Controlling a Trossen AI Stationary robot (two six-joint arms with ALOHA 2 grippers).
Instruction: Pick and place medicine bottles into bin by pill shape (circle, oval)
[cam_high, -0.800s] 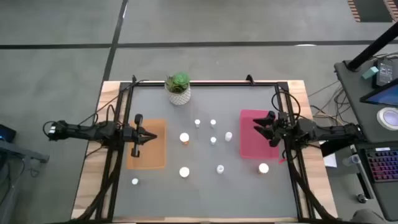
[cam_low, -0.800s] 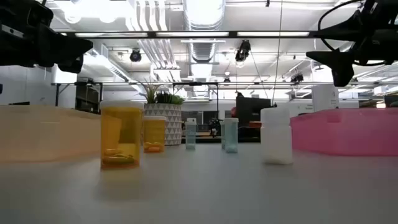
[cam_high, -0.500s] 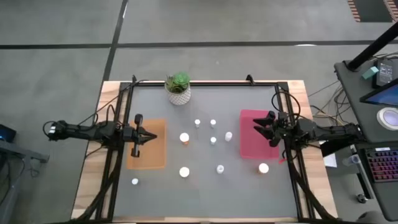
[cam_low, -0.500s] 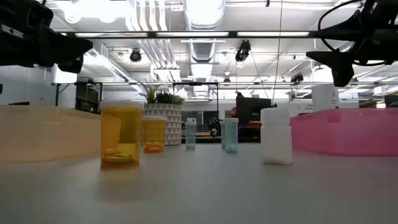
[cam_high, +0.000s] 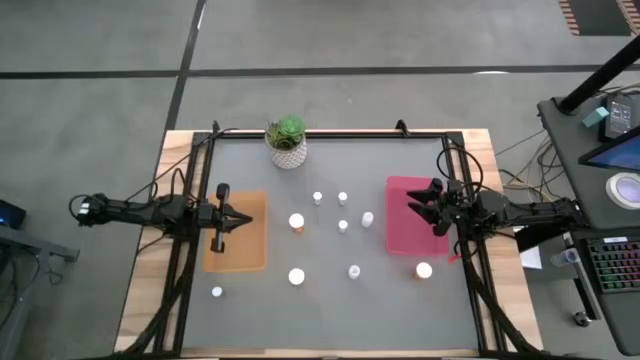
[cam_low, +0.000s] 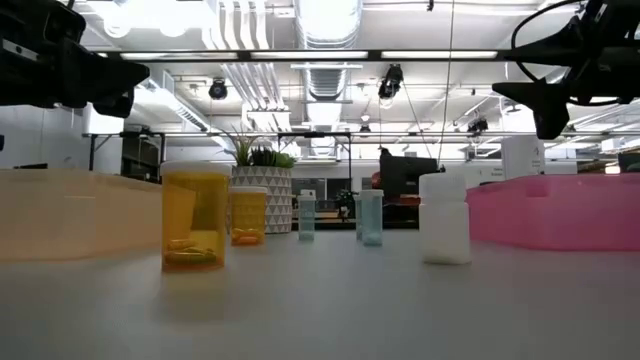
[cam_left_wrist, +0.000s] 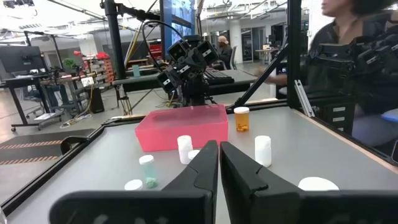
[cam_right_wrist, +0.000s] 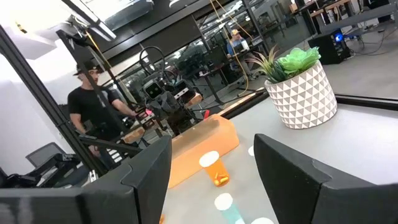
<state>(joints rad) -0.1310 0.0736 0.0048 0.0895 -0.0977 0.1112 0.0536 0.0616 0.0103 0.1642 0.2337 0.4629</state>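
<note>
L gripper (cam_high: 236, 219) hovers over orange bin (cam_high: 236, 255), fingers together. R gripper (cam_high: 421, 206) over pink bin (cam_high: 404, 240), fingers apart. Bottles (cam_high: 297, 222) sit btwn bins.

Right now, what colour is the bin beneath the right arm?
Pink bin, clearest in the high view.

The table (cam_high: 330, 310) is showing a gray top with a light wood edge. A see-through orange bin (cam_high: 236, 232) is sitting near the left edge, and a pink bin (cam_high: 412, 222) near the right edge. The medicine bottles (cam_high: 297, 222) are wearing white caps; some are showing orange bodies, some whitish or pale blue-green. The green plant (cam_high: 287, 131) is sitting in a white pot with a dark triangle pattern. Both arms are looking black.
</note>
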